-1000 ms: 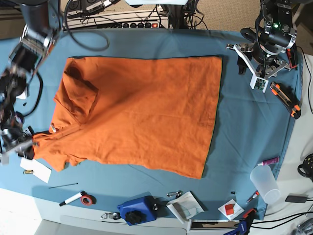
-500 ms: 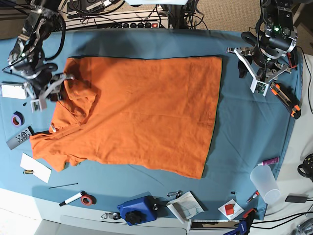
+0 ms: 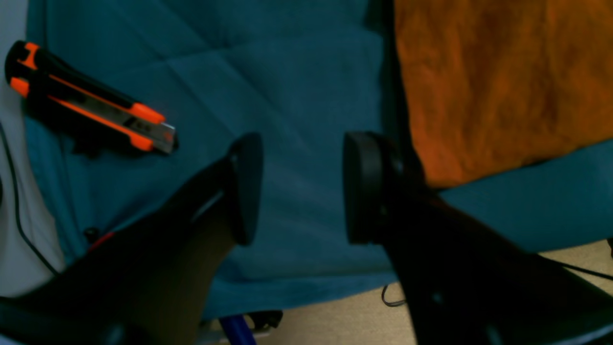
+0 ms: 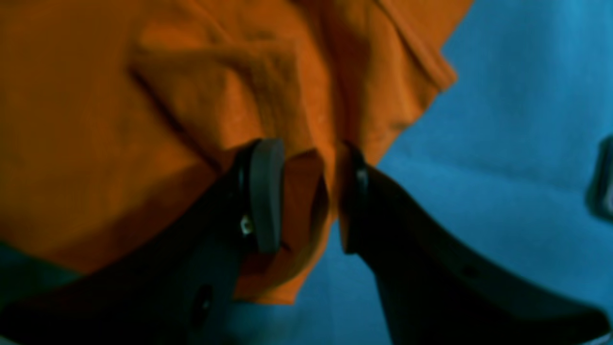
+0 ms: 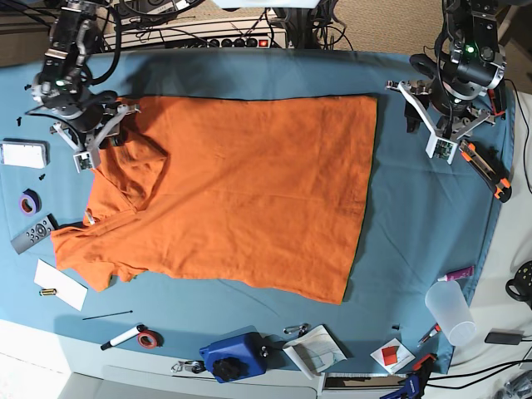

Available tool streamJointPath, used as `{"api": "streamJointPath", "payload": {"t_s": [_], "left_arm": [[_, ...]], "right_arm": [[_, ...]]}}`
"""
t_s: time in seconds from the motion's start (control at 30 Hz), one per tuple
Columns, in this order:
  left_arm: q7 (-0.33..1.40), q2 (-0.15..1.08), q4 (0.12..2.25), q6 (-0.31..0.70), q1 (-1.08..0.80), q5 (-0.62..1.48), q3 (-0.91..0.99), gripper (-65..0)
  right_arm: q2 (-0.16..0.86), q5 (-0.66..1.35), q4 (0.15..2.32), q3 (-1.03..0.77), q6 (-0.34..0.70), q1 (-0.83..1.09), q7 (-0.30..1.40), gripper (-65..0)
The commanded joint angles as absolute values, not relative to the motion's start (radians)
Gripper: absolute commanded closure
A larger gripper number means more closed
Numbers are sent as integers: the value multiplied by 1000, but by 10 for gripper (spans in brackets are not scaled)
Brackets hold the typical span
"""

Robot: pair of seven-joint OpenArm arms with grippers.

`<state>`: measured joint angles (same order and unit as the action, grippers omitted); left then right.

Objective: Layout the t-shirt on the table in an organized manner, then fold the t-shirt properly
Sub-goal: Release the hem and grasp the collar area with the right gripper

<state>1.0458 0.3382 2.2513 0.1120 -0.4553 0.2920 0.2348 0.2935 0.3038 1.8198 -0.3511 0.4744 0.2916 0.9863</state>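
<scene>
Left tool [image 3: 297, 189] hanging with pads apart and bare, right tool [image 4: 306, 199] lowered, pads parted

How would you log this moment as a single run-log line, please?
stage: layout | t-shirt: spread, sleeve folded | right gripper: open above sleeve edge | left gripper: open over table, empty

Right arm swings up from the counter's near-left edge to the shirt's [image 5: 241, 195] far-left corner; right gripper [image 4: 306, 191] now hovers over the folded sleeve there, jaws apart above an orange fold. That corner looks slightly pulled outward.
</scene>
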Motion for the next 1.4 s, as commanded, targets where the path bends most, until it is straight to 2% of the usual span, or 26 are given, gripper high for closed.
{"api": "streamJointPath", "payload": {"t_s": [0.0,0.07,0.17,0.2,0.57,0.77,0.93,1.07,1.2,1.37], "left_arm": [[1031,346,2267,112,-451,291,238,-284],[1031,346,2267,112,-451,291,238,-284],[1031,346,2267,112,-451,292,238,-284],[1031,347,2267,113,-451,291,238,-284],[1027,347,2268,112,-448,292,238,-284],[1027,347,2267,112,-448,291,238,-284],[1023,347,2267,112,-448,291,238,-284],[1020,347,2268,112,-449,291,238,-284],[1020,347,2268,112,-449,291,238,-284],[1020,346,2267,112,-448,292,238,-284]], "right_arm": [[308,286,1837,-337,455,283,957,-187],[308,236,1837,-301,418,283,945,-172],[308,180,1837,-265,397,283,942,-22],[308,162,1837,-261,394,282,941,0],[308,157,1942,-266,393,294,939,0],[308,157,2102,-333,369,389,949,0],[308,167,2119,-390,370,450,943,0],[308,168,2119,-390,430,457,944,0],[308,167,2119,-390,466,457,922,-216],[308,168,2071,-390,394,387,850,-231]]}}
